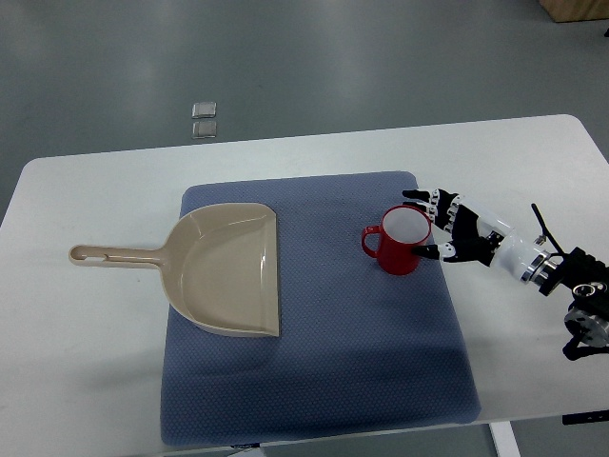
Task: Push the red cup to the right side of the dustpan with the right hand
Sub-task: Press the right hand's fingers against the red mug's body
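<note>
Tabletop first: a white rounded-corner table (86, 381) filled most of the top view, with grey floor beyond it at twelve o'clock. On the table lay a blue-grey textured fabric mat (362, 381), roughly square, covering the middle. A beige plastic dustpan (228, 271) rested on the mat's nine o'clock half, its long handle running off the mat toward nine o'clock onto bare table, its open edge facing three o'clock. A red ceramic cup (402, 243) with a white inside stood upright on the mat at about three o'clock from the dustpan, apart from it, handle pointing toward the pan. The right hand (455, 233), black and white, came in from the three o'clock edge and sat against the cup's three o'clock side, fingers spread and relaxed, fingertips (414, 197) touching or nearly touching the rim, holding nothing. Two small clear square objects (204, 119) lay on the floor at twelve o'clock.
</note>
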{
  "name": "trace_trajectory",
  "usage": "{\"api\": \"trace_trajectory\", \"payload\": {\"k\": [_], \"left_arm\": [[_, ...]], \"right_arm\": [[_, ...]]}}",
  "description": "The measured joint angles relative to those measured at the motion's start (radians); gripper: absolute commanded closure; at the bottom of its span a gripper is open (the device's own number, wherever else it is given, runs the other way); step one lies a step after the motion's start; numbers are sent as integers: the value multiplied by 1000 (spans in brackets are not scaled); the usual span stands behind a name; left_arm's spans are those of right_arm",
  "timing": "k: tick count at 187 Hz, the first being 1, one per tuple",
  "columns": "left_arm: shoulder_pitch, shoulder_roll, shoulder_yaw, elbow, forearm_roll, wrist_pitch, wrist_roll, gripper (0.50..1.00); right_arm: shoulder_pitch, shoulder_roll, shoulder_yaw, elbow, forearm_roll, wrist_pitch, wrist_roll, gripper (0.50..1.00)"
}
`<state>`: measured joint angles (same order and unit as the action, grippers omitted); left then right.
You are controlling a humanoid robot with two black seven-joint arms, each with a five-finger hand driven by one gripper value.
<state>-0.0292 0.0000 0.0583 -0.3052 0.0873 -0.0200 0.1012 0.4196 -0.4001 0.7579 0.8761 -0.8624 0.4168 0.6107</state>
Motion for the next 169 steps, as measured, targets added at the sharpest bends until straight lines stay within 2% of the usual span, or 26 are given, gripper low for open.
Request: {"api": "trace_trajectory", "payload": {"k": [169], "left_arm": [[0,0,2,-2,1,0,0,500]], "right_arm": [[2,98,-31,-43,-15,-66,0,566]]}}
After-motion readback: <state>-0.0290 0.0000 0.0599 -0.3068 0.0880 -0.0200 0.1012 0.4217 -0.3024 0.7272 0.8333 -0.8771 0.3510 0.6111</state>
